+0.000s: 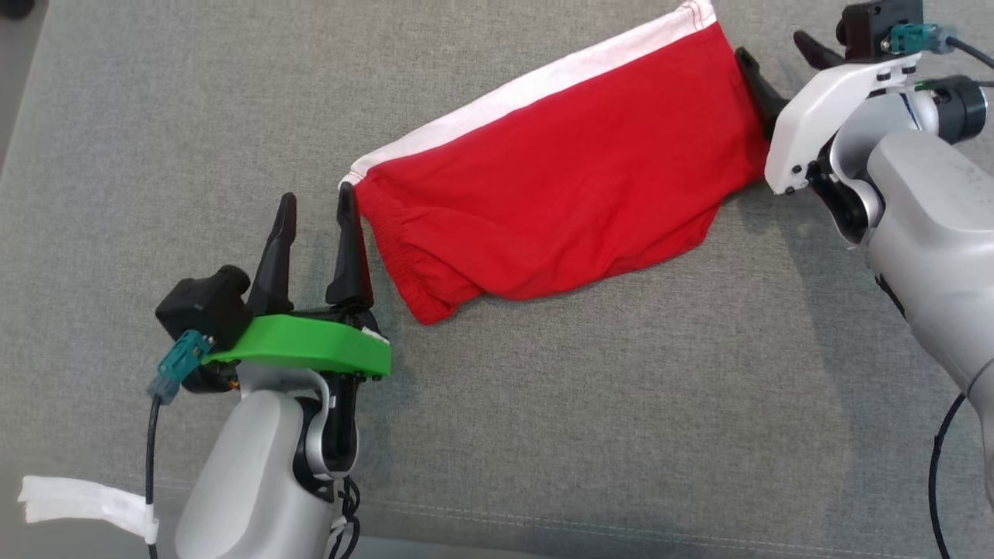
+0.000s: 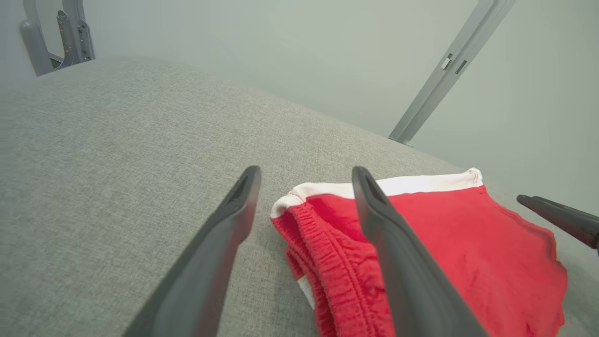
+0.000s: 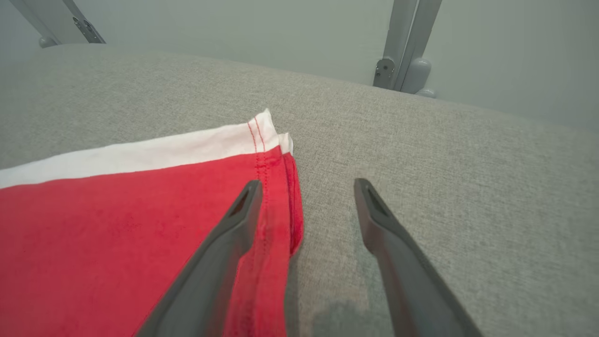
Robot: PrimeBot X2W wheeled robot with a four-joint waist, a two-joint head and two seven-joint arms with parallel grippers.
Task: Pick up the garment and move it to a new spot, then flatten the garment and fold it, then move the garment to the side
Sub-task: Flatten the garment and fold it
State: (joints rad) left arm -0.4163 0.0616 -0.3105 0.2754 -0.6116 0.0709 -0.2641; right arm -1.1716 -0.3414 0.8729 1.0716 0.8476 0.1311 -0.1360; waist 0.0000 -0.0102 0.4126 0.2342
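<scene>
The garment (image 1: 567, 178) seems folded; moving it aside is left. Left tool (image 1: 318, 194) and right tool (image 1: 770, 44) are wide, empty.

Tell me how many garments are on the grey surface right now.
1: the red-and-white garment lies between the left gripper and the right gripper. Anything under it would be hidden.

Garment (image 1: 559, 171) corner beyond top edge
</scene>
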